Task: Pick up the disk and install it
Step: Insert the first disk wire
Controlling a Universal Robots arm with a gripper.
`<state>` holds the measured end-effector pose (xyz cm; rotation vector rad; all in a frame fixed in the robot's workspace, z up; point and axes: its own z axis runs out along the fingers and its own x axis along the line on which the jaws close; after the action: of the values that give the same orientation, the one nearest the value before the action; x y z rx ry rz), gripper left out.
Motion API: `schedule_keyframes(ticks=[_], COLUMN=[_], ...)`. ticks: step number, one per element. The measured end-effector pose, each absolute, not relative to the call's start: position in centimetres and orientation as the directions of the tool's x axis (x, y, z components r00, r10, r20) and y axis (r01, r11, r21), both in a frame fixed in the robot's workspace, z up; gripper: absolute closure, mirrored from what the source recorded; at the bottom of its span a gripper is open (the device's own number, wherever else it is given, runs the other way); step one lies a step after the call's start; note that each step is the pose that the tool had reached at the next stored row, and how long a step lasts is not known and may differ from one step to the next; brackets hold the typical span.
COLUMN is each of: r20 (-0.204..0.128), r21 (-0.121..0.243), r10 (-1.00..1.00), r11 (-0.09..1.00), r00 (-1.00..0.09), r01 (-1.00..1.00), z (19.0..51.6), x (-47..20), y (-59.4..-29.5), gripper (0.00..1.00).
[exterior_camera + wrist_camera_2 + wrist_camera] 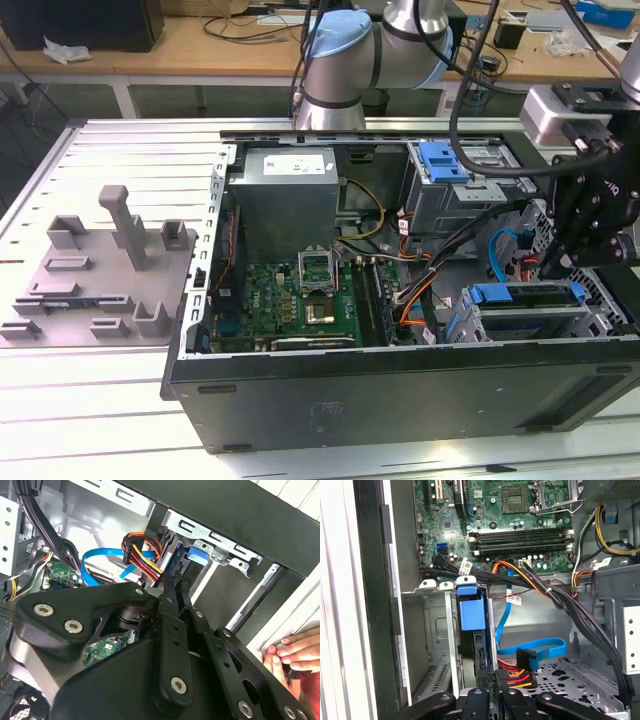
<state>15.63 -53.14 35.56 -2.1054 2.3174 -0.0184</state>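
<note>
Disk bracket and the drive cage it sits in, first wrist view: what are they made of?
Disk bracket: looks like moulded plastic, uniform matte blue with rounded edges. Drive cage: probably bare sheet steel or a similar metal, dull grey, with stamped cut-outs and folded tabs.

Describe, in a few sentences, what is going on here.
The robot's gripper reaches into an open computer case, at the drive cage. The blue-framed disk stands on edge in that cage, right by the gripper. Whether the gripper holds it cannot be told. A person's hand rests just outside the case.
</note>
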Motion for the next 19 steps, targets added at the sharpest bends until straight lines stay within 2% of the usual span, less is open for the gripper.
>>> schedule_keyframes(ticks=[5,19], r20=[-0.014,-0.015], r21=[-0.015,-0.015], r10=[-0.996,-0.997], r11=[0.094,0.078], r00=[-0.093,-0.077], r01=[-0.995,-0.997], z=[35.62,35.62], x=[15.63,15.68], y=[-53.52,-53.65], gripper=[0.83,0.83])
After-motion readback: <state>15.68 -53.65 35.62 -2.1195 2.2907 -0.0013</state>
